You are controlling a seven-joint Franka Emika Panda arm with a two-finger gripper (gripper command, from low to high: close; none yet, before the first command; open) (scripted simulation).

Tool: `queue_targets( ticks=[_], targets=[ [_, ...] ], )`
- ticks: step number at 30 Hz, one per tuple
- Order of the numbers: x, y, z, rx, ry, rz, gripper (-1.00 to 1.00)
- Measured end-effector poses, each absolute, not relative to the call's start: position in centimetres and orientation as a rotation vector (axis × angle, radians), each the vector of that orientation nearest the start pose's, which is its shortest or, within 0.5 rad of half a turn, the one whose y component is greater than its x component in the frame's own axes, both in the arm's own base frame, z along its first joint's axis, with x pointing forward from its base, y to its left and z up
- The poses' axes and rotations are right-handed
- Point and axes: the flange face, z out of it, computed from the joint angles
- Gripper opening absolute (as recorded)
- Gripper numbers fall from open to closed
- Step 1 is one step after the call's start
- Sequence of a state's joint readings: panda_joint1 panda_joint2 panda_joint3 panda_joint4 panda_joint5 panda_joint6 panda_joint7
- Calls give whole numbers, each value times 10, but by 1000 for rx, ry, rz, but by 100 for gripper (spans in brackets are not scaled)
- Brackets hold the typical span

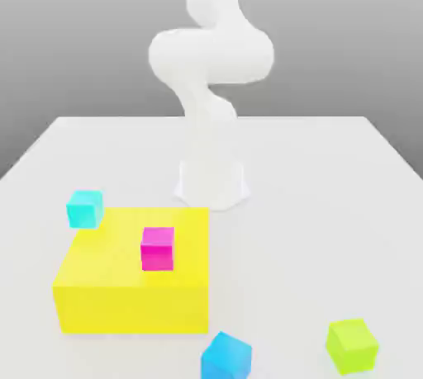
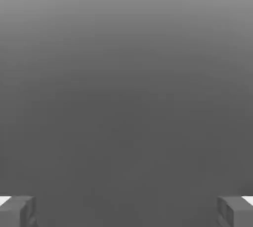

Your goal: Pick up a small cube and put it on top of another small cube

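The small lime-green cube [image 1: 352, 345] rests on the white table near the front, at the exterior view's right. A blue cube [image 1: 225, 357] lies to its left at the front edge of the picture. A magenta cube [image 1: 157, 248] sits on top of a big yellow block [image 1: 132, 286]. A cyan cube [image 1: 84, 208] stands on that block's back left corner. The arm [image 1: 211, 55] rises out of the top of the exterior view, so the hand is not seen there. In the hand view my gripper [image 2: 126, 212] is open, fingertips [image 2: 17, 211] far apart, facing only grey background with nothing between them.
The arm's white base [image 1: 211, 181] stands at the middle of the table [image 1: 330, 204], just behind the yellow block. The table's back edge runs across the exterior view at about mid-height.
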State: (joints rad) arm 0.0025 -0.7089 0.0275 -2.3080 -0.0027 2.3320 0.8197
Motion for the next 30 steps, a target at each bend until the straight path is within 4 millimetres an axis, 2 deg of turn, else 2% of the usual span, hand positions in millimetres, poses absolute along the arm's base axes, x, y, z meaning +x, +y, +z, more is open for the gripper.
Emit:
queue_targets(
  ticks=[3,7,11,14,17,20,23,27,30],
  targets=[
    [417,35,632,-2565,1041,-863,0],
    [455,62,567,-2653,1040,-739,0],
    [481,90,498,-2735,1029,-609,0],
    [492,112,444,-2793,1017,-508,0],
    [497,135,389,-2848,996,-403,0],
    [493,160,333,-2902,964,-294,0],
    [485,176,278,-2944,955,-183,0],
    [464,197,208,-2992,933,-33,0],
    [460,202,165,-2999,929,-3,0]
  ],
)
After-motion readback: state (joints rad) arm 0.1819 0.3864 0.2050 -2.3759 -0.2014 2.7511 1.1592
